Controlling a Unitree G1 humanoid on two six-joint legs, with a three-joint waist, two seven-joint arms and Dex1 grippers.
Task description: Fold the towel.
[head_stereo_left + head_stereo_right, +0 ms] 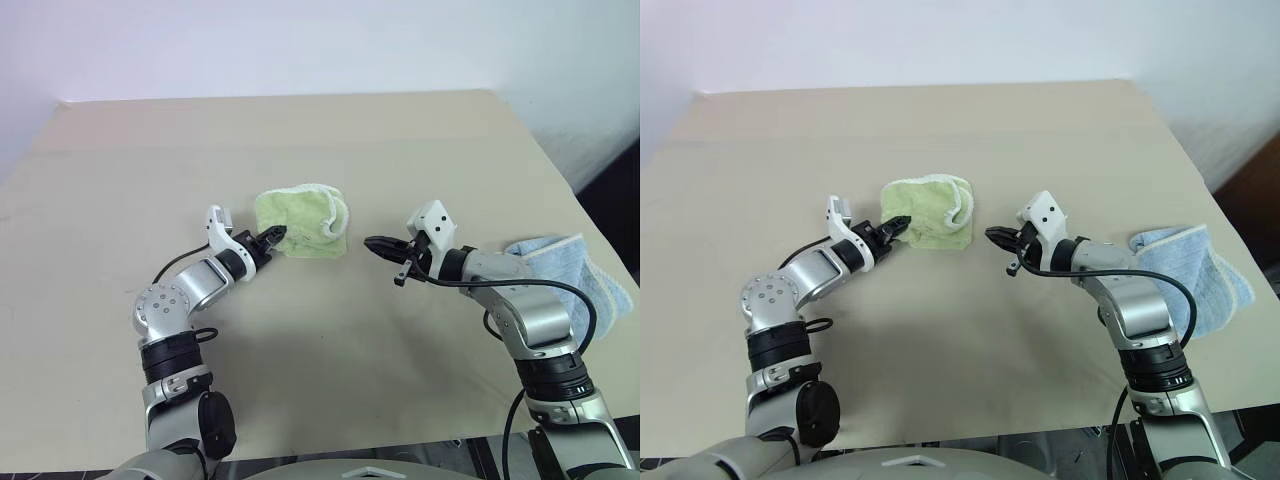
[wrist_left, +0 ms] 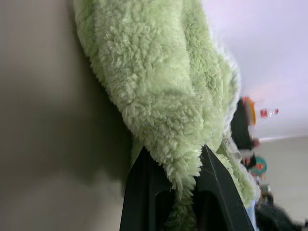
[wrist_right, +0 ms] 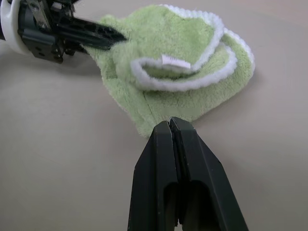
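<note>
My left end effector (image 1: 277,235) is clamped on the near-left edge of the towel (image 1: 303,222) (bunched mid-counter (image 1: 330,340)), likely to draw a fold across; my right end effector (image 1: 373,244), pressed together empty, waits just beside it.

A lab-like room: bare beige table (image 1: 300,150), plain white wall (image 1: 300,40).

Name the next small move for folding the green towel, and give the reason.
Probably lift the left gripper and draw its pinched edge across. It is shut on the towel's near-left edge, the towel lies bunched with its white edging curled over, and the right gripper is shut, holding nothing, apart from the cloth.
</note>
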